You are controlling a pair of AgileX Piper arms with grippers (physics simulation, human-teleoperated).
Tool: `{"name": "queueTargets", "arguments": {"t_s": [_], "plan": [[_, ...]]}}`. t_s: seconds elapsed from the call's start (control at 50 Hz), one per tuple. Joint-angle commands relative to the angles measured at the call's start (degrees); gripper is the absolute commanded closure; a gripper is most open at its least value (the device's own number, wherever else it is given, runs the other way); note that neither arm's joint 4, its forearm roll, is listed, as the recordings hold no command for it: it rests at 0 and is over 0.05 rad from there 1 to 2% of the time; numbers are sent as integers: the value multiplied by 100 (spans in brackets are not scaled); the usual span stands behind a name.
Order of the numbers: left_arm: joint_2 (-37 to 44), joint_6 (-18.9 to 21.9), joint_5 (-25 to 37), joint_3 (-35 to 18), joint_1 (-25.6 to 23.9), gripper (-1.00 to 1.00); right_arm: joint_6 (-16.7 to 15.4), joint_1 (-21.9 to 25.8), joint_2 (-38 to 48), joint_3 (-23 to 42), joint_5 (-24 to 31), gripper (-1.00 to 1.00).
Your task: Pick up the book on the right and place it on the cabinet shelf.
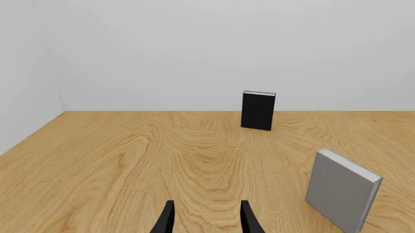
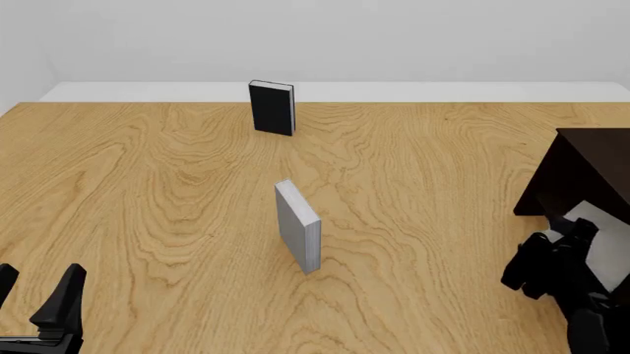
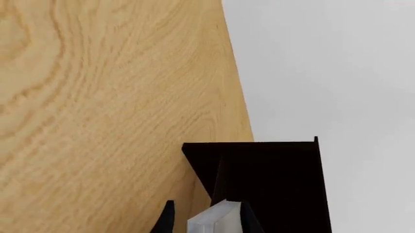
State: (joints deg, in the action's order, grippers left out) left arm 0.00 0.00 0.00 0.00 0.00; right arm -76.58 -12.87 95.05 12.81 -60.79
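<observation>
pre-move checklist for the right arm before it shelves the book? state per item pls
1. Book sits between the right gripper fingers: ok in the right wrist view.
2. Grip firm, no slip: cannot tell; contact faces hidden.
3. Right gripper lined up with the cabinet: ok, the cabinet lies straight ahead in the wrist view.
4. Book already on the shelf: not ok, in the front view it is held in front of the cabinet, on its near side.
5. Other grey book and black book out of the path: ok, both stand upright well to the left.
6. Left gripper out of the way: ok, open, at the near left edge.
</observation>
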Motion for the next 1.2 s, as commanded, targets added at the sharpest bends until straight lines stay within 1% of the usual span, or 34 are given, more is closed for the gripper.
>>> {"name": "queueTargets", "arguments": {"t_s": [0.02,0.22,0.28,0.3,0.54,0.76,0.94,1.2], "plan": [[0,0,0,0,0,-100,-8,114,-42,119,136,-100],[0,0,0,0,0,-100,-10,176,-327,279,414,-100],[0,0,0,0,0,-100,16,205,-345,326,464,-100],[0,0,0,0,0,-100,72,219,-413,357,510,-100],[0,0,0,0,0,-100,54,213,-359,606,665,-100],[0,0,0,0,0,-100,81,206,-425,949,1038,-100],[0,0,0,0,0,-100,146,165,-352,1003,1070,-100],[0,0,0,0,0,-100,166,99,-305,832,993,-100]]}}
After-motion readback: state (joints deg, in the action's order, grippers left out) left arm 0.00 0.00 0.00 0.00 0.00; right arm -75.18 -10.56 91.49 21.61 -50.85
